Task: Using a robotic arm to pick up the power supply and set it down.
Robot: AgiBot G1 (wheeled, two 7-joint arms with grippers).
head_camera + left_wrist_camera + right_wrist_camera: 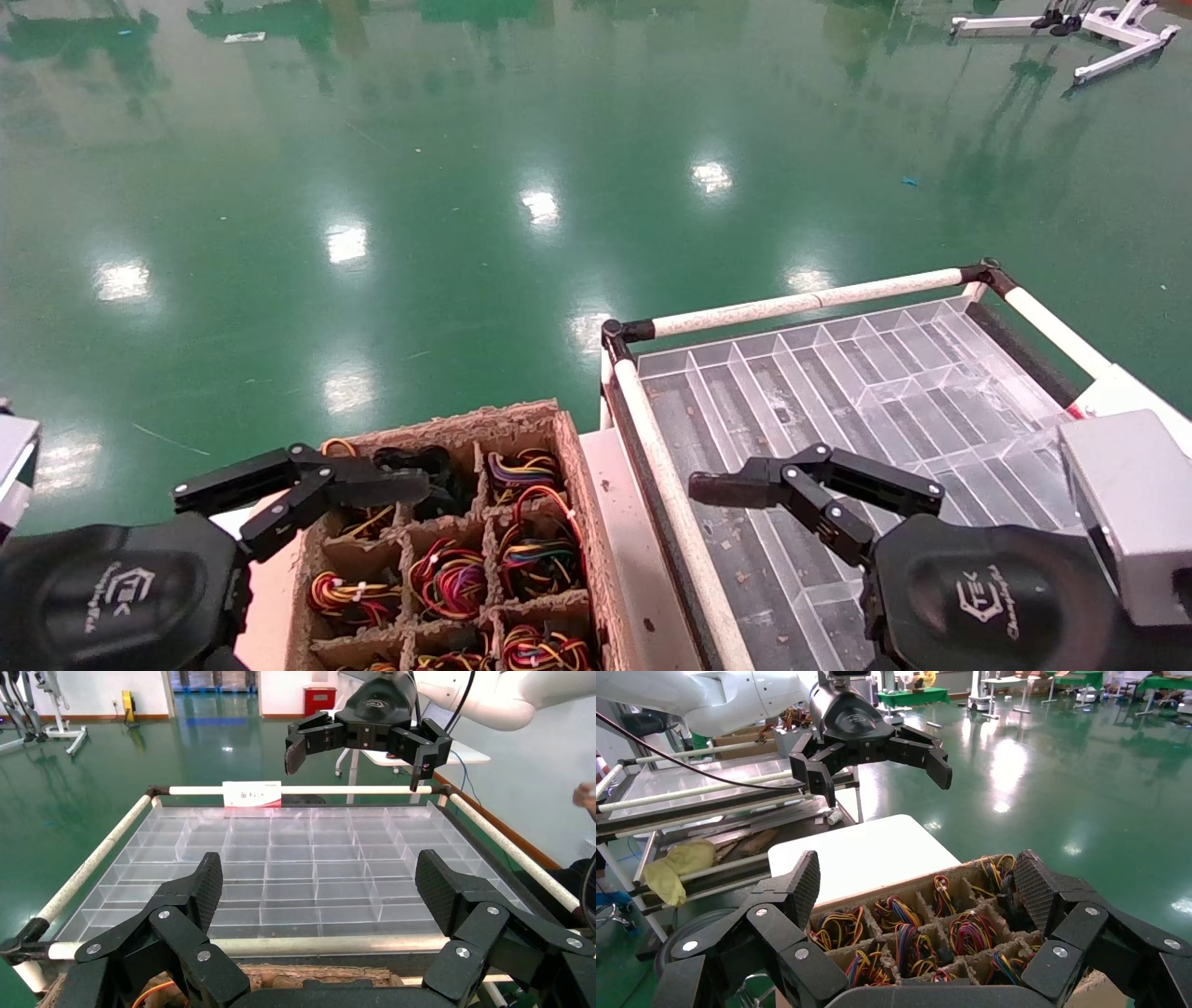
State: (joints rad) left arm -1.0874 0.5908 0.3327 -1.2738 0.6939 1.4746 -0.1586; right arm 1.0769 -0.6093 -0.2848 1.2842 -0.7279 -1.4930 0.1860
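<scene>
Power supplies stand in the cells of a brown cardboard box (570,485). Only their coiled many-coloured wire bundles (449,580) (972,932) show; the grey bodies are hidden. My left gripper (372,508) hovers open over the box's far cells and holds nothing. In its own view the left gripper (320,892) faces across a clear divided tray (295,853). My right gripper (745,508) hangs open above that tray (838,391), also holding nothing. In its own view the right gripper (919,885) looks down on the box. Each white arm with its black cable shows in the other's wrist view.
The tray lies on a cart framed by white tubes (801,300), with a red-and-white label card (251,794) on its far rail. The box rests on a white tabletop (863,853). A metal rack with a yellow cloth (677,867) stands beyond. Green floor surrounds everything.
</scene>
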